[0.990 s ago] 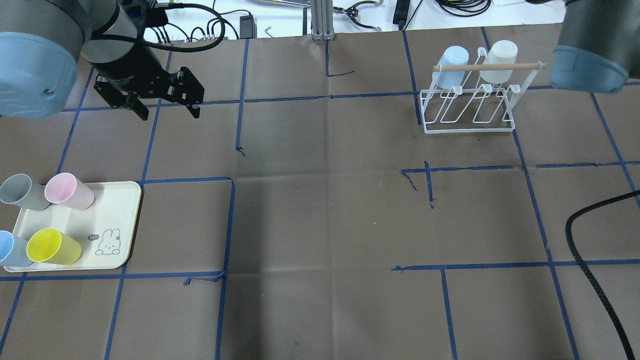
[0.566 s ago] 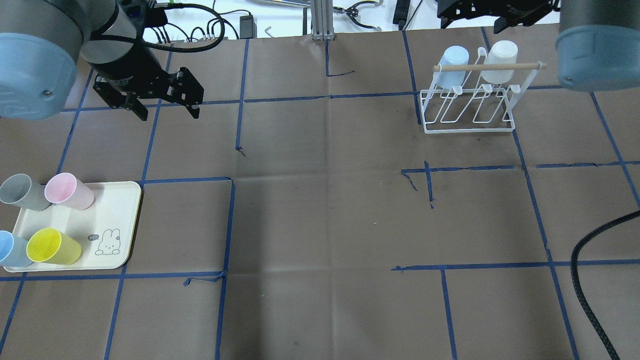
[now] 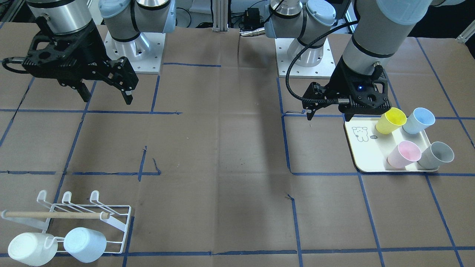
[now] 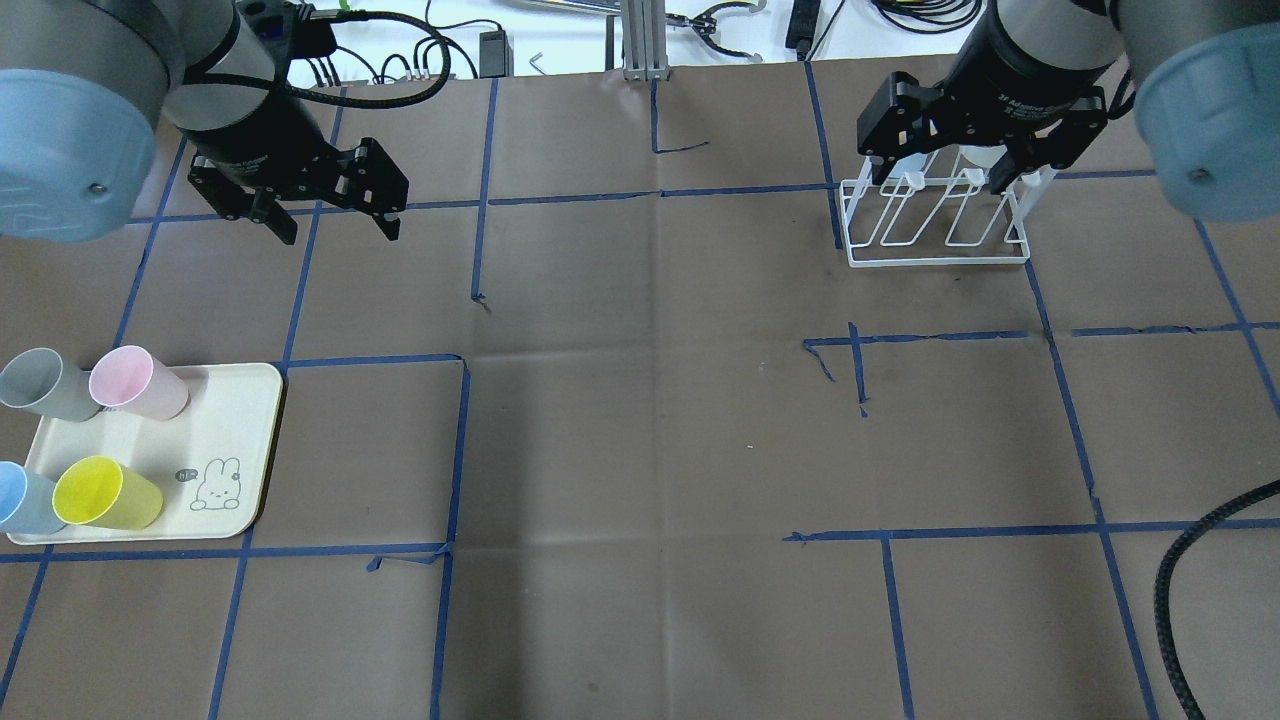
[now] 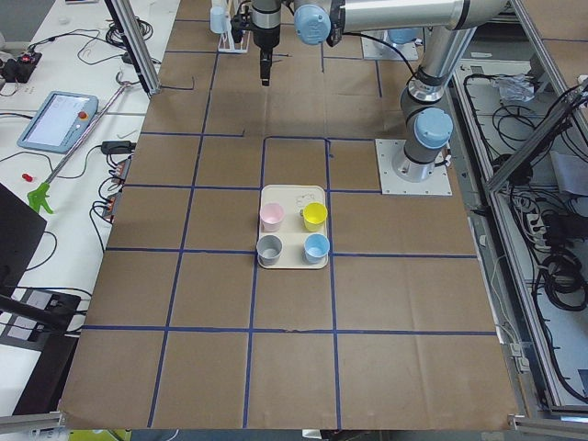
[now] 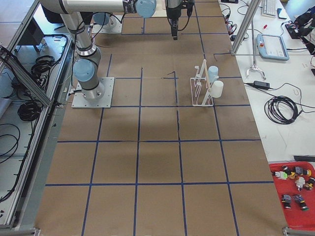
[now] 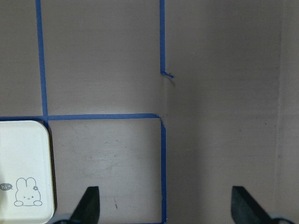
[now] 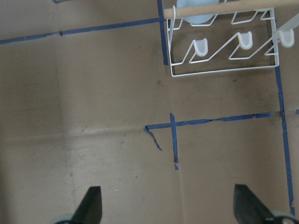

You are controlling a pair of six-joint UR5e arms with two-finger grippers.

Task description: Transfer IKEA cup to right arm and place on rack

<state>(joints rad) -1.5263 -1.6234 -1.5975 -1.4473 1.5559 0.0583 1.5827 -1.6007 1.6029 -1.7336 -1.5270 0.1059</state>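
Observation:
Several IKEA cups stand upright on the cream tray (image 4: 235, 420): grey (image 4: 40, 385), pink (image 4: 138, 382), yellow (image 4: 105, 492) and blue (image 4: 20, 498). My left gripper (image 4: 335, 215) hangs open and empty above the table, beyond the tray; the left wrist view shows its fingertips (image 7: 88, 205) wide apart and a tray corner (image 7: 23, 163). My right gripper (image 4: 945, 180) is open and empty above the table beside the white wire rack (image 4: 935, 248). The rack (image 3: 118, 222) holds a white cup (image 3: 28, 249) and a pale blue cup (image 3: 84, 244). In the overhead view the right gripper hides both.
Brown paper with blue tape lines covers the table. A thick ribbed black hose (image 4: 1185, 590) loops in at the overhead view's lower right. Cables and tools lie past the far table edge (image 4: 700, 20). A teach pendant (image 6: 272, 46) lies on the side bench.
My right arm has swung in from the upper right, and its gripper now hangs over the table beside the rack and in the overhead view covers the two racked cups. The left gripper has barely moved.

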